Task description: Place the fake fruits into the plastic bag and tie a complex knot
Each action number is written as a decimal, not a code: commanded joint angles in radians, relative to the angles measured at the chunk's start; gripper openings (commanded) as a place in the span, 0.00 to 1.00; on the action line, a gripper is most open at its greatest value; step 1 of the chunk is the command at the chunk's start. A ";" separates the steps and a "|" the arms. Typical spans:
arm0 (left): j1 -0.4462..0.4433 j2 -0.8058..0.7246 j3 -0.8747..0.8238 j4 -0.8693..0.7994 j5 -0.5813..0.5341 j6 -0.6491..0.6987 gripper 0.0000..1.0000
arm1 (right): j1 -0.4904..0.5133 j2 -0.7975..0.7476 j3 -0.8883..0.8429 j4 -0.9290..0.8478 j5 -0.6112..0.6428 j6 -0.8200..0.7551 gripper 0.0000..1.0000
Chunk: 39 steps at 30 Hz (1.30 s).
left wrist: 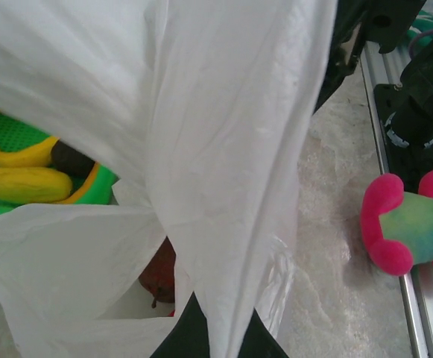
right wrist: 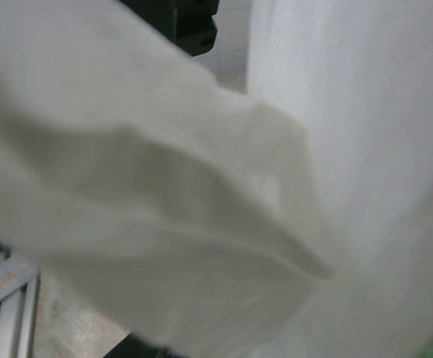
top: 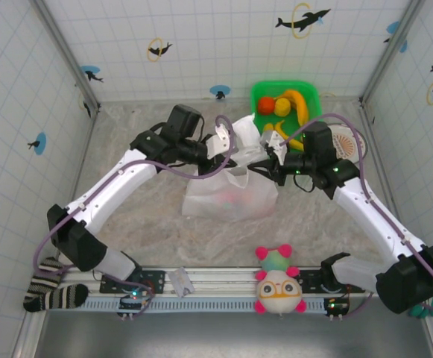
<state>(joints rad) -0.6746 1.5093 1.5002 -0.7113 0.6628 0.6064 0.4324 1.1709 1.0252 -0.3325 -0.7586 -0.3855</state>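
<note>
The white plastic bag [top: 231, 195] stands in the middle of the table with faint pink and red fruit shapes showing through it. My left gripper [top: 220, 146] is above its left top, shut on a bag handle strap [left wrist: 223, 224] that runs taut between the dark fingers [left wrist: 180, 332]. A dark red fruit [left wrist: 160, 272] lies inside the bag's mouth. My right gripper [top: 270, 161] is at the bag's right top against white film [right wrist: 201, 224]; its jaws are covered. More fake fruits, an orange [top: 267, 104] and yellow bananas [top: 299, 106], lie in the green basket [top: 310, 92].
A pink-and-green plush toy [top: 278, 282] sits on the front rail between the arm bases, also in the left wrist view [left wrist: 413, 227]. A striped sock [top: 52, 292] lies at the front left. Tiled walls close in the table at the back and sides.
</note>
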 commanded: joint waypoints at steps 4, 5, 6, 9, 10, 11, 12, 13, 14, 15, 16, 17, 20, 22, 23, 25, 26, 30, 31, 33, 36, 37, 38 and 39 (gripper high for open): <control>-0.013 0.030 0.067 -0.070 -0.023 0.036 0.00 | -0.013 -0.025 0.043 -0.036 -0.044 -0.049 0.46; -0.014 0.029 0.069 -0.070 -0.024 0.036 0.00 | -0.022 -0.030 0.040 -0.032 -0.053 -0.050 0.49; -0.014 0.029 0.069 -0.070 -0.027 0.036 0.00 | -0.032 -0.034 0.039 -0.024 -0.068 -0.049 0.51; -0.014 0.029 0.071 -0.071 -0.031 0.038 0.00 | -0.055 -0.039 0.040 0.021 -0.128 -0.019 0.60; -0.014 0.031 0.072 -0.072 -0.032 0.038 0.00 | -0.059 -0.039 0.043 0.037 -0.144 -0.007 0.63; -0.015 0.032 0.075 -0.074 -0.032 0.038 0.00 | -0.061 -0.036 0.045 0.055 -0.157 0.006 0.65; -0.014 0.035 0.077 -0.076 -0.033 0.038 0.00 | -0.062 -0.034 0.046 0.077 -0.160 0.021 0.68; -0.014 0.034 0.078 -0.074 -0.034 0.038 0.00 | -0.062 -0.030 0.045 0.091 -0.162 0.030 0.69; -0.014 0.035 0.079 -0.074 -0.037 0.037 0.00 | -0.062 -0.027 0.045 0.107 -0.163 0.040 0.71; -0.014 0.034 0.079 -0.073 -0.038 0.036 0.00 | -0.061 -0.021 0.047 0.121 -0.165 0.052 0.73; -0.015 0.034 0.080 -0.073 -0.042 0.036 0.00 | -0.061 -0.016 0.049 0.131 -0.169 0.058 0.74; -0.014 0.034 0.080 -0.073 -0.042 0.036 0.00 | -0.059 -0.009 0.053 0.145 -0.170 0.071 0.74; -0.015 0.035 0.080 -0.074 -0.044 0.036 0.00 | -0.051 0.009 0.069 0.157 -0.172 0.083 0.75; -0.016 0.034 0.080 -0.074 -0.050 0.036 0.00 | -0.044 0.017 0.080 0.158 -0.168 0.087 0.75; -0.016 0.034 0.080 -0.074 -0.053 0.036 0.00 | -0.041 0.021 0.086 0.158 -0.168 0.091 0.75; -0.014 0.035 0.080 -0.073 -0.058 0.035 0.00 | -0.034 0.028 0.094 0.159 -0.168 0.094 0.71; -0.016 0.036 0.080 -0.076 -0.060 0.035 0.00 | -0.032 0.030 0.096 0.159 -0.170 0.094 0.70; -0.016 0.038 0.081 -0.076 -0.070 0.033 0.00 | -0.029 0.034 0.100 0.158 -0.174 0.097 0.60; -0.016 0.039 0.082 -0.077 -0.074 0.032 0.00 | -0.028 0.033 0.101 0.158 -0.174 0.097 0.58; -0.015 0.039 0.087 -0.079 -0.078 0.033 0.00 | -0.027 0.029 0.098 0.158 -0.171 0.097 0.53; -0.015 0.036 0.091 -0.077 -0.086 0.028 0.00 | -0.025 0.026 0.098 0.187 -0.171 0.097 0.48; -0.016 0.035 0.092 -0.077 -0.089 0.027 0.00 | -0.024 0.025 0.099 0.187 -0.169 0.097 0.46; -0.016 0.033 0.093 -0.078 -0.093 0.026 0.00 | -0.022 0.024 0.098 0.187 -0.168 0.096 0.45; -0.015 0.031 0.092 -0.075 -0.095 0.023 0.00 | -0.022 0.024 0.099 0.185 -0.166 0.097 0.44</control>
<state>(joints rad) -0.6830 1.5364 1.5604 -0.7628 0.5854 0.6254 0.4004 1.1995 1.0809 -0.1844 -0.9134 -0.2920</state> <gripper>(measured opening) 0.055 0.449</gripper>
